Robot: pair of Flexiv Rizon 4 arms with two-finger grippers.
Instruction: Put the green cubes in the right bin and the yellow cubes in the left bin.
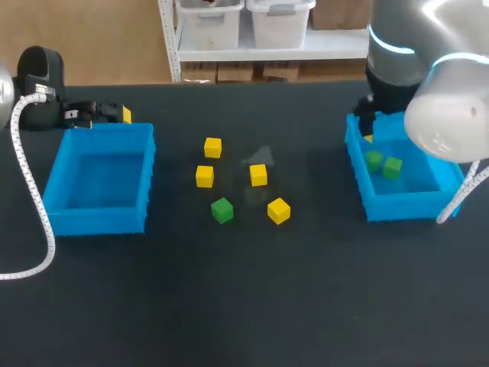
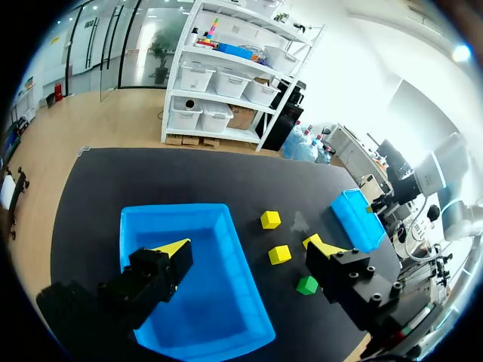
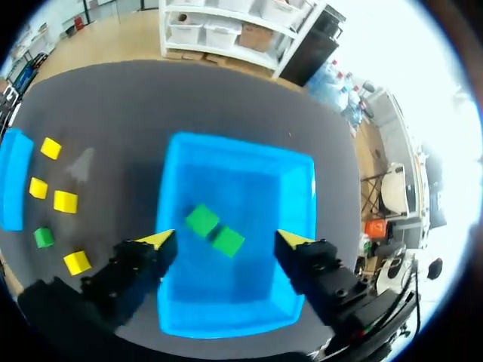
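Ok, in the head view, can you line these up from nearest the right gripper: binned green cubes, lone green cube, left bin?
1. Binned green cubes, in the right bin, close by the right gripper.
2. Lone green cube, mid-table.
3. Left bin, far left side.

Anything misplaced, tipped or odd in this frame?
Nothing stands out: the right bin holds only two green cubes, the left bin is empty, and the loose cubes lie on the table between them.
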